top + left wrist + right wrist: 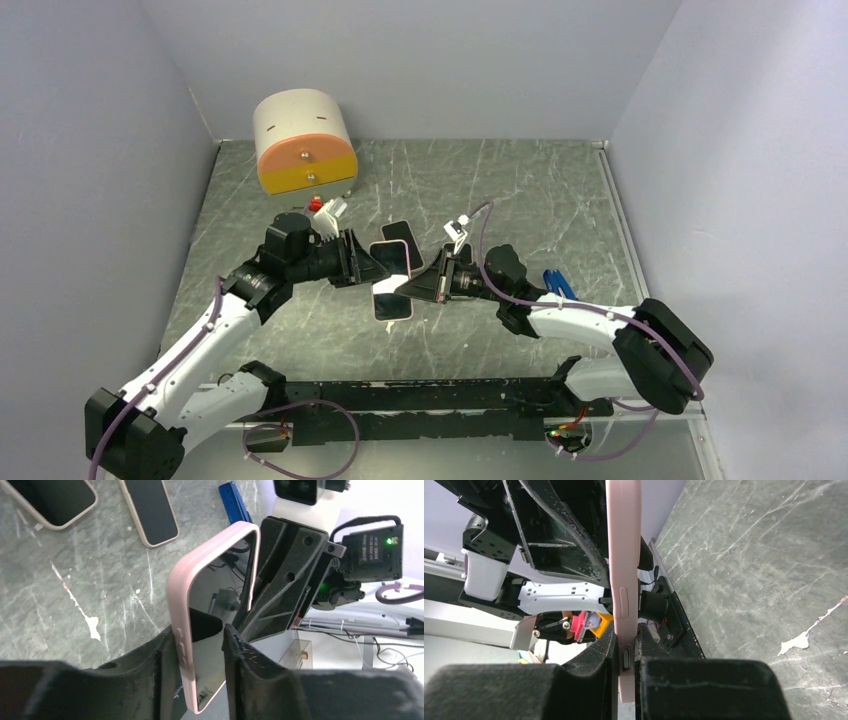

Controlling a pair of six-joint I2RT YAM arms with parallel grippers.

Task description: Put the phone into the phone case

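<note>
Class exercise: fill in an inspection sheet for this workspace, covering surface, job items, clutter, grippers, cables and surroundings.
Surface: grey marbled tabletop, scratched, with a white splotch.
Job's things: pink-cased phone, raised off the table between both grippers.
Clutter: dark-screened phone and second phone lying flat; blue object; cream and orange box.
Grippers: right gripper shut on the cased phone's edge; left gripper has fingers either side of it, grip unclear.
Cables: purple cables along both arms.
Surroundings: plain pale walls on three sides.
</note>
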